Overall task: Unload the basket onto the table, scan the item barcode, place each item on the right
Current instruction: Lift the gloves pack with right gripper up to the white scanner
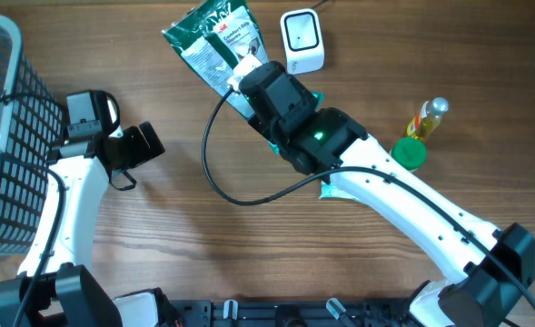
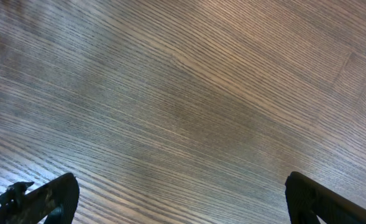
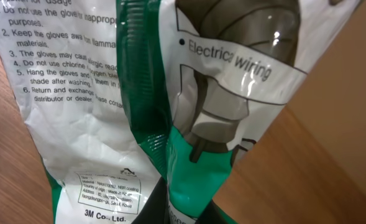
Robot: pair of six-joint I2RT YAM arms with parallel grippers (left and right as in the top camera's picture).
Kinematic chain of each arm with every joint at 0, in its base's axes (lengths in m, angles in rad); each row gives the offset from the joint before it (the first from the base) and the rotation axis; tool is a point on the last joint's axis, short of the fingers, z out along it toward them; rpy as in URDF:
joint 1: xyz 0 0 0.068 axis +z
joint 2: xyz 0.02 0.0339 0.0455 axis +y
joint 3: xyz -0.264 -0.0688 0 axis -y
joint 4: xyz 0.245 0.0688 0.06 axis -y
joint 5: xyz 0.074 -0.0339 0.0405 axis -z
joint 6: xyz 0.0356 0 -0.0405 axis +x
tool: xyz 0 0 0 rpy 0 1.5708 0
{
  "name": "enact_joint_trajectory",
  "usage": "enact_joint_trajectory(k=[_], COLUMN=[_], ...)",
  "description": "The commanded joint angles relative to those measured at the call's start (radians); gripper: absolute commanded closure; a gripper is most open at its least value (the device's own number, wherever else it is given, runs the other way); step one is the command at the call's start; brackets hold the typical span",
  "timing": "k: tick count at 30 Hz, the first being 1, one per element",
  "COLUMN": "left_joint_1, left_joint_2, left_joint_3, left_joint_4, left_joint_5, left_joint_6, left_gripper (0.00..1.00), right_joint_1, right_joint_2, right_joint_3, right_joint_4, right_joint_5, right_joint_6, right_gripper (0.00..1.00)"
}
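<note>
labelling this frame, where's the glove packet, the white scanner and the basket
glove packet (image 1: 209, 36): overhead view, green upper part
white scanner (image 1: 301, 34): overhead view, front face
basket (image 1: 26, 109): overhead view, right mesh wall

Green-white packet (image 1: 211, 38), black print; white scanner (image 1: 302, 40); brown woodgrain table (image 1: 203, 263).

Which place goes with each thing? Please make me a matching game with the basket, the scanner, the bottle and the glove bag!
Things:
1. basket
2. scanner
3. bottle
4. glove bag

Places:
A. pinched in the right tool
B. at the far left side
C. next to the green lid
D. just right of the bag's top end

Right pairs: 1-B, 2-D, 3-C, 4-A
</note>
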Motion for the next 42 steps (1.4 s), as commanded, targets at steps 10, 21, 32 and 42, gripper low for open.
enact_joint_trajectory(k=[10, 21, 32, 42], left_joint_1=[-0.003, -0.003, -0.003, -0.003], left_joint_2=[0.002, 0.002, 0.002, 0.002], left_joint_3=[-0.004, -0.004, -0.004, -0.004], left_joint_4=[0.0, 0.0, 0.0, 0.0], left_joint_5=[0.008, 0.008, 0.008, 0.008], left_joint_6=[0.02, 0.02, 0.02, 0.02], left_gripper=[0.0, 0.0, 0.0, 0.0], right_joint_1=[-0.056, -0.223, -0.314, -0.335], right_joint_2=[0.013, 0.307, 0.657, 0.686], right_joint_3=[0.013, 0.013, 0.013, 0.014], right_joint_4=[0.668, 1.035, 1.633, 1.586], right_joint_5=[0.331, 0.34, 0.286, 0.255], right_joint_6=[-0.736, -0.63, -0.931, -0.572], right_gripper=[0.96, 0.96, 0.96, 0.96])
